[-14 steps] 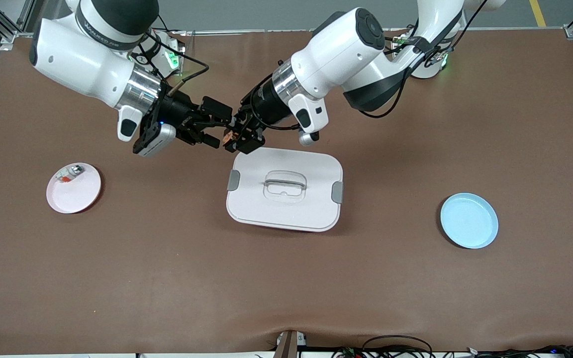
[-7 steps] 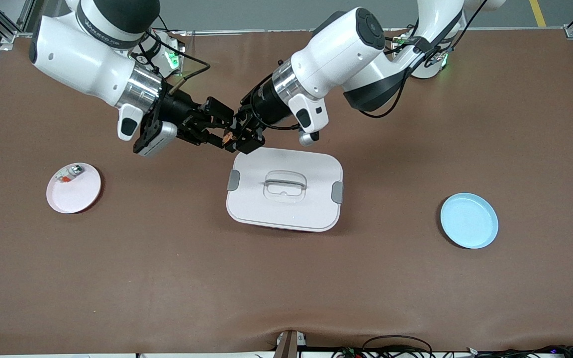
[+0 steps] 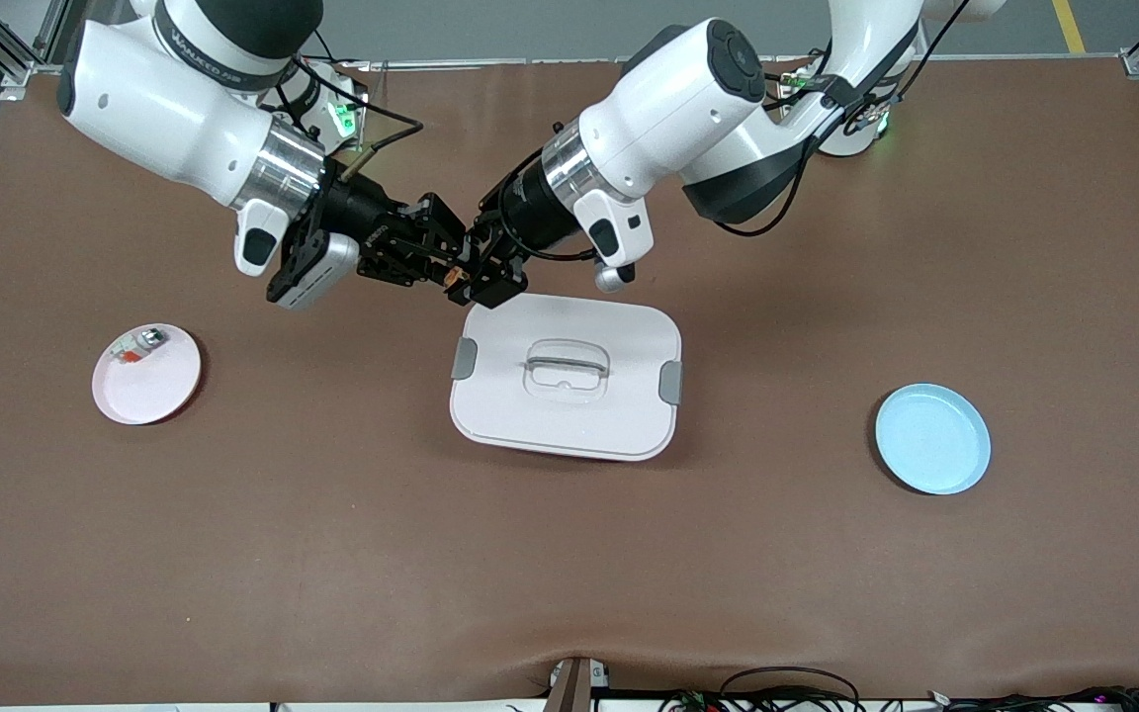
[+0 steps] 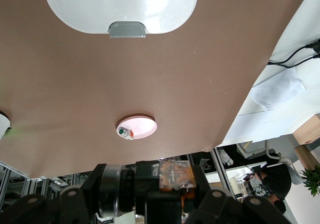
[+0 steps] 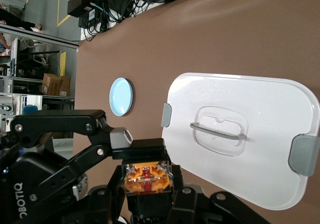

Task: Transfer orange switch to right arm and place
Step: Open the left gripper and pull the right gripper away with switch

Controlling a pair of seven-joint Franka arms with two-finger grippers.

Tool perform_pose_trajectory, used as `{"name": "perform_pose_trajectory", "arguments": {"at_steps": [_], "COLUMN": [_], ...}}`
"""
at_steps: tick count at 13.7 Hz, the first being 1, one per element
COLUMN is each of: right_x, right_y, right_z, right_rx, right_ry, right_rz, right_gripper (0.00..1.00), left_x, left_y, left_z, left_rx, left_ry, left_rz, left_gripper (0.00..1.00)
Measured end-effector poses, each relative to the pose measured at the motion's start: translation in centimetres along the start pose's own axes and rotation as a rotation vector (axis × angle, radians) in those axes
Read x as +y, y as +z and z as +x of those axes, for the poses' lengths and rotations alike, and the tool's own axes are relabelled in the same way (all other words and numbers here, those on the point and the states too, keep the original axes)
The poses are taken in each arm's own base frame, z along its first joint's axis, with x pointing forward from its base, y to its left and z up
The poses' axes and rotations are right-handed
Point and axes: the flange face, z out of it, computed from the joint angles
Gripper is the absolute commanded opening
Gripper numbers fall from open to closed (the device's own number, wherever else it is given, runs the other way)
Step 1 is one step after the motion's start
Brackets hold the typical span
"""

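the orange switch (image 3: 452,276) is now pinched between right gripper (image 3: 434,259) and left gripper (image 3: 476,280) jaws; right's were spread a second earlier, so release is due.

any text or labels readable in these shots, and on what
"OBOTIQ", first letter cut off at the picture's edge: on the black body of the right pincer, in the right wrist view.
White lettering on the black band of the right arm: too blurred to read.
Nothing readable on the white lid, the pink plate or the blue plate.
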Motion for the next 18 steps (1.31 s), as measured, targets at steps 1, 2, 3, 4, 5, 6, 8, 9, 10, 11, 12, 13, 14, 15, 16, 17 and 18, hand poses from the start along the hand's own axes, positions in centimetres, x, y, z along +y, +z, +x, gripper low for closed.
{"name": "perform_pose_trajectory", "arguments": {"at_steps": [1,2,3,4,5,6,8,9,10,11,12,13,14,15,16,17,18], "right_x": [0.0,0.0,0.0,0.0,0.2,0.3,0.5,0.6,0.6,0.6,0.8,1.1,1.4,1.7,2.0,2.3,2.7], "right_y": [0.0,0.0,0.0,0.1,0.2,0.4,0.7,0.7,0.7,0.7,0.6,0.7,0.8,0.9,1.0,1.1,1.1], "right_z": [0.0,0.0,0.0,0.0,0.1,0.1,0.2,0.2,0.2,0.2,0.3,0.5,0.6,0.7,0.8,0.9,1.0], "right_rx": [0.000,0.000,0.000,-0.001,-0.002,-0.004,-0.008,-0.008,-0.008,-0.008,-0.004,-0.004,-0.007,-0.009,-0.011,-0.014,-0.020], "right_ry": [-0.002,-0.002,-0.003,-0.005,-0.006,-0.007,-0.008,-0.012,-0.024,-0.047,-0.073,-0.104,-0.137,-0.167,-0.195,-0.225,-0.258], "right_rz": [0.000,0.000,0.000,-0.003,-0.006,-0.008,-0.012,-0.012,-0.013,-0.013,-0.014,-0.017,-0.024,-0.036,-0.056,-0.083,-0.107], "right_gripper": [0.00,0.00,0.00,0.00,0.00,0.00,0.00,0.00,0.00,0.00,0.00,0.00,0.00,0.00,0.00,0.00,0.00], "left_x": [0.0,0.0,0.0,0.0,0.0,0.1,0.2,0.3,0.4,0.6,0.7,0.9,1.4,1.8,2.2,2.6,2.9], "left_y": [0.0,0.0,0.0,0.0,-0.1,-0.2,-0.4,-0.5,-0.7,-0.8,-1.0,-1.4,-2.0,-2.6,-3.3,-4.0,-4.6], "left_z": [0.0,0.0,0.0,-0.1,-0.1,-0.2,-0.3,-0.3,-0.4,-0.4,-0.4,-0.4,-0.2,0.0,0.4,0.7,0.9], "left_rx": [0.000,0.000,0.000,-0.001,-0.003,-0.004,-0.007,-0.008,-0.009,-0.008,-0.003,0.002,0.007,0.017,0.029,0.042,0.054], "left_ry": [0.000,0.000,0.000,0.001,0.001,0.001,0.001,0.001,0.003,0.007,0.014,0.021,0.024,0.024,0.021,0.021,0.033], "left_rz": [0.000,0.000,0.000,-0.001,-0.002,-0.004,-0.008,-0.010,-0.014,-0.019,-0.026,-0.036,-0.047,-0.051,-0.051,-0.050,-0.048], "left_gripper": [0.54,0.78,0.92,1.00,1.00,1.00,1.00,1.00,1.00,1.00,1.00,1.00,1.00,1.00,1.00,1.00,1.00]}}
